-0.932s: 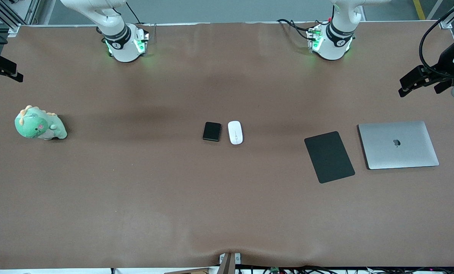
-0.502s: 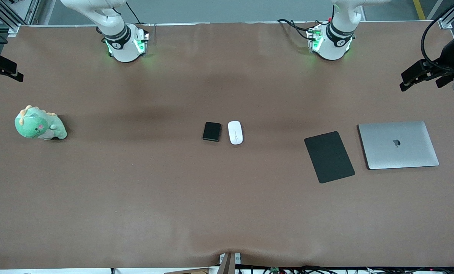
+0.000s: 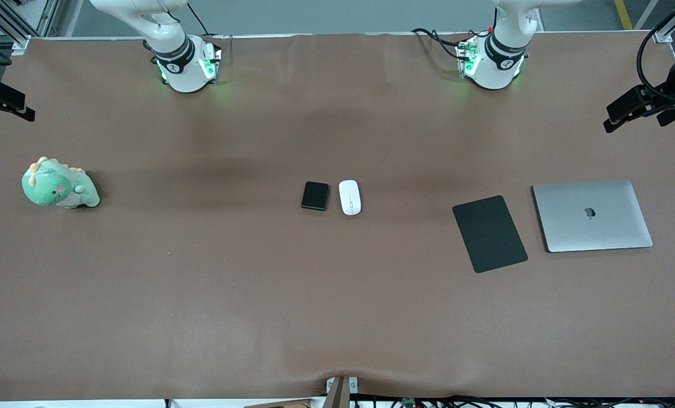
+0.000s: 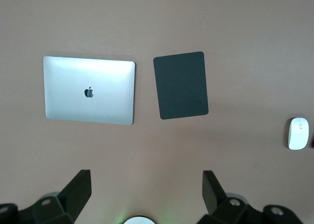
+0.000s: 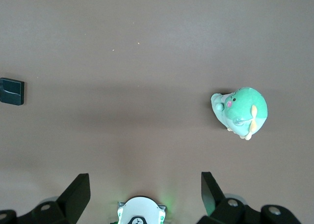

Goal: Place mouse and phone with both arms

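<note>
The white mouse [image 3: 349, 197] and the black phone [image 3: 315, 196] lie side by side at the middle of the table, the mouse toward the left arm's end. The mouse shows at the edge of the left wrist view [image 4: 299, 133], the phone at the edge of the right wrist view [image 5: 12, 91]. My left gripper [image 3: 635, 116] is open and empty, high over the table's left-arm end [image 4: 146, 189]. My right gripper [image 3: 2, 105] is open and empty, high over the right-arm end [image 5: 145, 189].
A flat black mouse pad [image 3: 489, 233] and a closed silver laptop [image 3: 592, 215] lie toward the left arm's end. A green plush dinosaur [image 3: 59, 184] sits toward the right arm's end. The table is covered in brown cloth.
My left gripper has moved outward toward the table's left-arm end. The right gripper, mouse and phone have not moved.
</note>
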{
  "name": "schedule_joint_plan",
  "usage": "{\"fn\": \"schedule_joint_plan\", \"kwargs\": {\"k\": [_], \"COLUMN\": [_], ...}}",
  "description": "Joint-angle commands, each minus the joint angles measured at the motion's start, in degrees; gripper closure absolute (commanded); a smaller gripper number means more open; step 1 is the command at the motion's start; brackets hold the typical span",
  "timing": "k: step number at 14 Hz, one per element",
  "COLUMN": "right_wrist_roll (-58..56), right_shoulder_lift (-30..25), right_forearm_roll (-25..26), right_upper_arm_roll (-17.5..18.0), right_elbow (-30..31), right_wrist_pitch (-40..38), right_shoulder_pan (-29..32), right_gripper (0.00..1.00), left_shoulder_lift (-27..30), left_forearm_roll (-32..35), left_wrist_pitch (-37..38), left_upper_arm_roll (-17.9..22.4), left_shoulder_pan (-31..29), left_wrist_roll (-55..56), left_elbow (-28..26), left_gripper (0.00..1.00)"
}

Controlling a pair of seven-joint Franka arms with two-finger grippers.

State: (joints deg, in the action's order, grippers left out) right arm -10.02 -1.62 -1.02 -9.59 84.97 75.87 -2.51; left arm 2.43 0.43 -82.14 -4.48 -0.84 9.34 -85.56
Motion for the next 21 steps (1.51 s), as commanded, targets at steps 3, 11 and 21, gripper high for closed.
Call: {"fn": "schedule_joint_plan", "kwargs": {"k": [3,11,21], "right_wrist_roll": [0.4,0.4,0.4], "right_shoulder_lift": [0.7,0.9,1.4], "right_forearm_roll": [-1.2,-1.2,-1.3], "right_upper_arm_roll": [0.5,0.5,0.6], "right_elbow": [-1.4,-1.4,-1.4], "right_wrist_pitch": [-1.0,-1.0,-1.0], "right_shoulder_pan": [1.3,1.3,1.3], "right_gripper": [0.00,0.00,0.00], "left_shoulder_lift": [0.5,-1.3,-17.6], "left_forearm_roll": [-0.8,-0.3,4.2], "left_wrist_pitch": [1.2,-4.1,-32.4], "left_upper_arm_roll": [-1.2,-9.2,-23.1], "left_shoulder_pan": [0.3,0.6,8.5], "left_wrist_roll": [0.4,0.9,28.8], "left_elbow": [0.4,-4.1,-15.4], "left_gripper": [0.00,0.00,0.00]}}
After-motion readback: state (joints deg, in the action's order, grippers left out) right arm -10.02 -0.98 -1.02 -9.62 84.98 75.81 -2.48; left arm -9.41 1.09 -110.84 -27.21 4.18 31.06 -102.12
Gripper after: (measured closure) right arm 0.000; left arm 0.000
